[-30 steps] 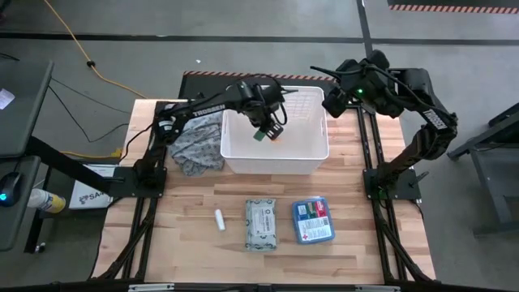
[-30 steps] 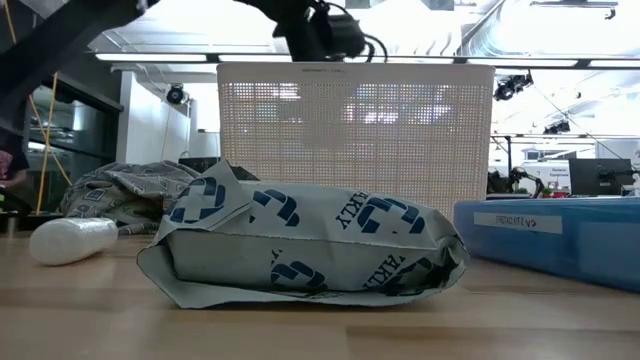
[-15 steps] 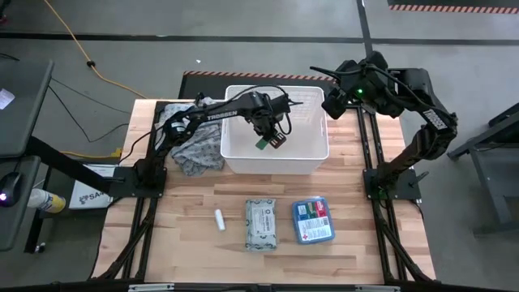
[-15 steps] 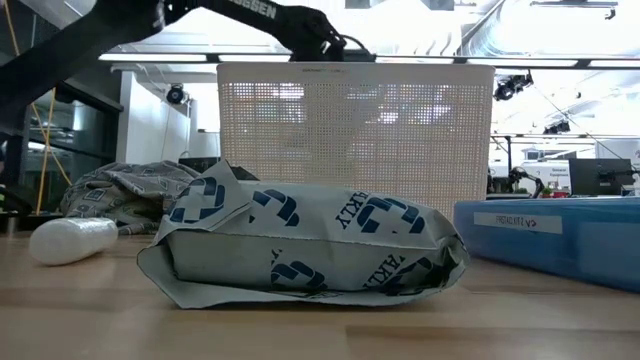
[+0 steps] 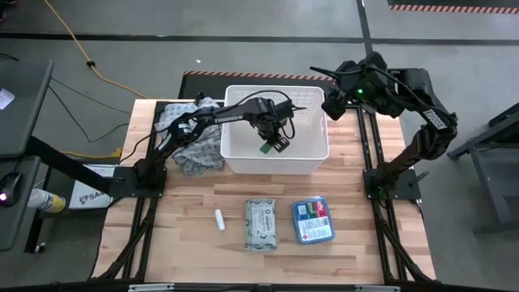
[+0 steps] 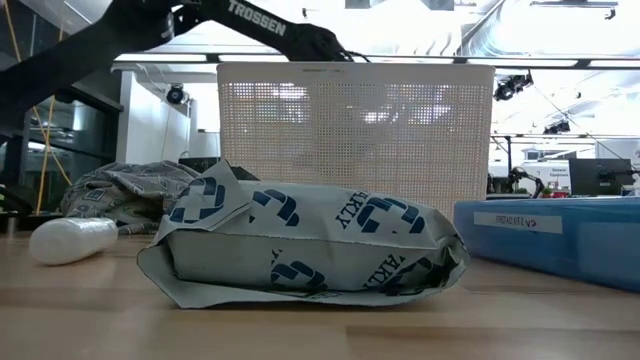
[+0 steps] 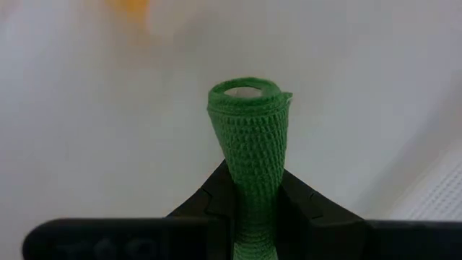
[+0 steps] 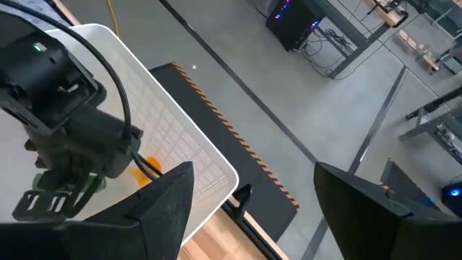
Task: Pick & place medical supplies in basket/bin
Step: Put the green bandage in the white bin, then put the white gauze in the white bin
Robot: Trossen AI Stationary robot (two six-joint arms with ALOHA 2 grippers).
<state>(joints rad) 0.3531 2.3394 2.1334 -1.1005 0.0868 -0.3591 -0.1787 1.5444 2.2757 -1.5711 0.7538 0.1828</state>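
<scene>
My left gripper (image 5: 273,145) is down inside the white basket (image 5: 312,154), shut on the green tube (image 7: 249,137), which also shows green beside the fingers in the high view (image 5: 264,148). An orange thing (image 8: 148,168) lies on the basket floor near it. The white tube (image 5: 219,219), the wipes pack (image 5: 261,223) and the blue box (image 5: 313,220) lie flat on the table in front of the basket. My right gripper (image 8: 253,173) waits open above the basket's far right corner (image 5: 331,101). My left gripper pinches the green tube between its two fingers (image 7: 299,209), low on the tube's body (image 7: 253,195). The tube sticks out past the fingertips, its round end (image 7: 244,90) pointing at the basket's inside. The fingers come slanting down from above. Whether the tube touches the floor I cannot tell.
A grey patterned cloth heap (image 5: 193,146) lies against the basket's left wall. The basket's tall grid wall (image 6: 355,130) stands behind the wipes pack (image 6: 300,245) in the low view. Bare wood shows at the table's near left and right.
My left gripper has gone down into the basket with the green tube, moving a little toward the near right. In the low view it has sunk behind the basket's wall. It has stayed shut on the tube.
</scene>
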